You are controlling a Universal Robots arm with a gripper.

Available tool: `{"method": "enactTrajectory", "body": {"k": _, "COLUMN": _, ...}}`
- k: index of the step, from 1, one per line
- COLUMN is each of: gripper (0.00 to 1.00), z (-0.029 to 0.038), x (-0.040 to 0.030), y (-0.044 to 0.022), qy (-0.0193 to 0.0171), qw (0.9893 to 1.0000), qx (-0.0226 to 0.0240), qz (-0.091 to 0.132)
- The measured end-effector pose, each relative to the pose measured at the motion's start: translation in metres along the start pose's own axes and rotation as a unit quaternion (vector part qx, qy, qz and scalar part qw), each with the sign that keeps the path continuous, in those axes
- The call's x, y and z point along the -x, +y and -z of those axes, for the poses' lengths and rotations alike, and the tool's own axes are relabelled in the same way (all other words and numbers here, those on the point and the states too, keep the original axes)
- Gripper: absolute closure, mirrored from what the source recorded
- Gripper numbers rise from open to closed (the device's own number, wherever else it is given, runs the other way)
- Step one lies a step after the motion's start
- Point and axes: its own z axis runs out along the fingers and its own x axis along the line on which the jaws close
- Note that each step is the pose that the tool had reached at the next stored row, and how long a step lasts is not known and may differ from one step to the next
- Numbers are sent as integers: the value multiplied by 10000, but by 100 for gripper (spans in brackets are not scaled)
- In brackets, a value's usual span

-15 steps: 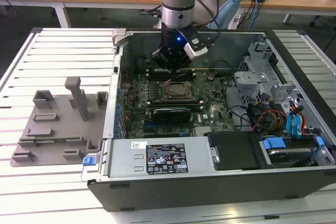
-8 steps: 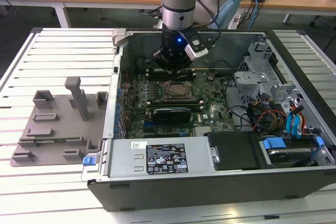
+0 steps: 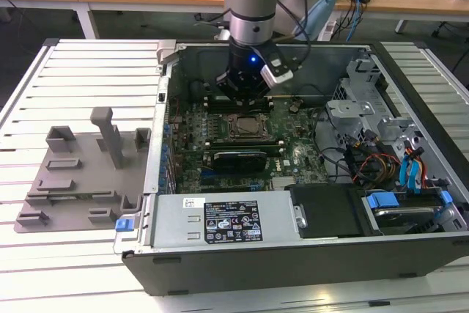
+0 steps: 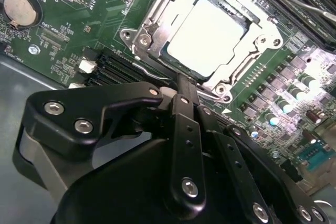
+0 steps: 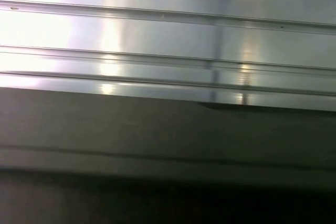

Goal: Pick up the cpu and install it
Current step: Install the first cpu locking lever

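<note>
**Claw above the socket, CPU seated in the frame**

Claw (image 4: 181, 85) hangs just above the motherboard (image 4: 94, 35) inside the open computer case (image 3: 293, 254); in the second wrist view its black linkage converges on a narrow tip at the near edge of the CPU socket (image 4: 152, 40). The fingers are closed, and nothing can be seen gripped between them.

Beyond the tip, the cpu (image 4: 207, 35) lies flat inside the socket's metal frame, its pale silvery top squarely within the opening, apart from the claw. In the exterior view the socket (image 3: 244, 127) sits near the middle of the board, directly under the arm's wrist.

Judging from this, the placing step looks done or nearly so, and the work in hand is the release or check over the socket. Any further motion calls for care to clear the frame without dragging the chip.

The grey fixture tray (image 3: 73, 181) sits on the slatted table (image 3: 88, 64), beside the case on the exterior view's left.
</note>
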Motion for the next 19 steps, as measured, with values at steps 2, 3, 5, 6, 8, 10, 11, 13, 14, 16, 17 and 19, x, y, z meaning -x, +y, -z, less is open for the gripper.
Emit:
{"method": "enactTrajectory", "body": {"k": 2, "gripper": 89, "z": -8, "x": 21, "y": -1, "qy": 0, "qw": 10000, "qx": -1, "qz": 0}}
{"method": "enactTrajectory", "body": {"k": 3, "gripper": 89, "z": -14, "x": 38, "y": -2, "qy": 0, "qw": 10000, "qx": -1, "qz": 1}}
{"method": "enactTrajectory", "body": {"k": 5, "gripper": 89, "z": -25, "x": 70, "y": -4, "qy": 0, "qw": 10000, "qx": -1, "qz": 0}}
{"method": "enactTrajectory", "body": {"k": 6, "gripper": 89, "z": -31, "x": 91, "y": -5, "qy": 0, "qw": 10000, "qx": -2, "qz": 0}}
{"method": "enactTrajectory", "body": {"k": 8, "gripper": 89, "z": -40, "x": 119, "y": -7, "qy": 1, "qw": 10000, "qx": -3, "qz": 1}}
{"method": "enactTrajectory", "body": {"k": 10, "gripper": 89, "z": -53, "x": 157, "y": -9, "qy": 1, "qw": 10000, "qx": -3, "qz": 0}}
{"method": "enactTrajectory", "body": {"k": 11, "gripper": 89, "z": -56, "x": 173, "y": -10, "qy": 2, "qw": 10000, "qx": -4, "qz": 0}}
{"method": "enactTrajectory", "body": {"k": 13, "gripper": 89, "z": -59, "x": 192, "y": -11, "qy": 0, "qw": 10000, "qx": -3, "qz": 1}}
{"method": "enactTrajectory", "body": {"k": 14, "gripper": 89, "z": -60, "x": 199, "y": -11, "qy": 0, "qw": 10000, "qx": -1, "qz": 2}}
{"method": "enactTrajectory", "body": {"k": 16, "gripper": 89, "z": -61, "x": 214, "y": -12, "qy": 0, "qw": 10000, "qx": 1, "qz": 3}}
{"method": "enactTrajectory", "body": {"k": 17, "gripper": 89, "z": -62, "x": 228, "y": -13, "qy": 0, "qw": 10000, "qx": 2, "qz": 4}}
{"method": "enactTrajectory", "body": {"k": 19, "gripper": 89, "z": -21, "x": 240, "y": -15, "qy": -1, "qw": 10000, "qx": 4, "qz": 4}}
